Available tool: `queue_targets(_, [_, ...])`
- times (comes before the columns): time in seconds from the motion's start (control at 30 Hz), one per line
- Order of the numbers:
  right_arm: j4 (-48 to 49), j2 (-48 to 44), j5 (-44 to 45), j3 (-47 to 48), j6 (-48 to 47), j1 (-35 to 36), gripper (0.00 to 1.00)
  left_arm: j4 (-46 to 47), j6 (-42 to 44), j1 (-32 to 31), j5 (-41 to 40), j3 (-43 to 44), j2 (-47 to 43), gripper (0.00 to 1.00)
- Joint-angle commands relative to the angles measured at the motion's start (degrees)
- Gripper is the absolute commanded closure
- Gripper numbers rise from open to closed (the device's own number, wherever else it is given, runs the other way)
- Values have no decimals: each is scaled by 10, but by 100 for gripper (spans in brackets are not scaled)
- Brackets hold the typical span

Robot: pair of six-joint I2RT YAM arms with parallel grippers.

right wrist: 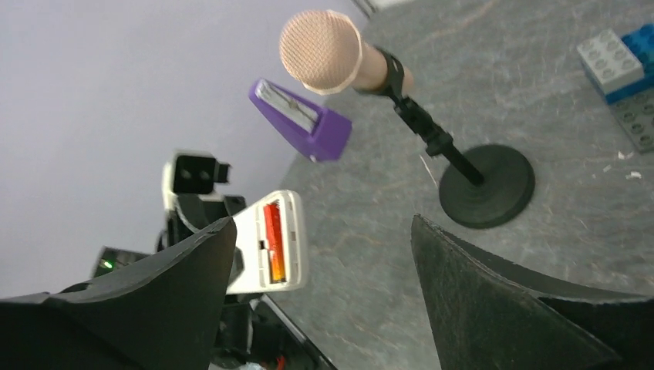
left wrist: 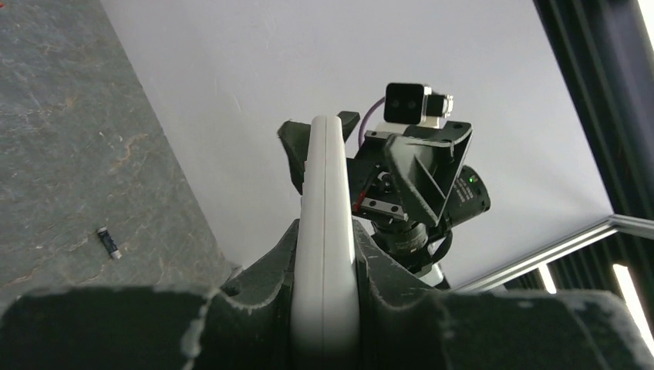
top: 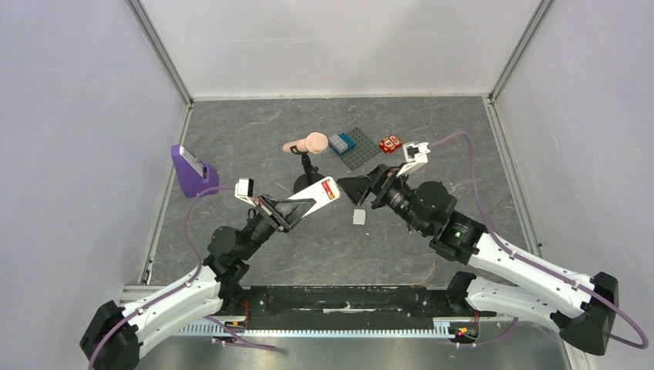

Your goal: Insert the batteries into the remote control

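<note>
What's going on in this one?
The left gripper holds the remote off the table. A red-orange battery sits in its opened back. The right gripper is open and empty, close to the remote. The black battery lies on the table, and so does the white cover.

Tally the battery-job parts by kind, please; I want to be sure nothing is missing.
remote control: 1
batteries: 2 (red-orange battery seated in the remote control, black battery lying loose)
white cover piece: 1
Total: 4
</note>
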Motion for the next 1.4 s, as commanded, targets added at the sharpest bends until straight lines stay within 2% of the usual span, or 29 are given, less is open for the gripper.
queue_targets(0.0, [-30,27,-62,25,-42,-10,16,6,61,2,43,22,-3,98])
queue_targets(0.27, [4,38,-116,17,-35,-23,33,3,74,2,71,32,4,98])
queue_targets(0.53, [26,45,-156,8,-23,-30,37,5,74,3,75,34,7,98])
queue_targets(0.67, [24,55,-167,11,-20,-33,49,7,74,3,75,35,7,98])
queue_targets(0.73, [24,58,-174,10,-18,-35,57,7,74,2,75,36,7,98])
queue_targets(0.93, [24,61,-185,6,-18,-37,65,10,71,2,74,35,9,98])
queue_targets(1.13, [25,64,-188,3,-14,-39,81,14,70,3,74,36,9,98])
queue_targets(1.37, [25,68,-190,4,-16,-39,86,16,69,3,74,36,10,98])
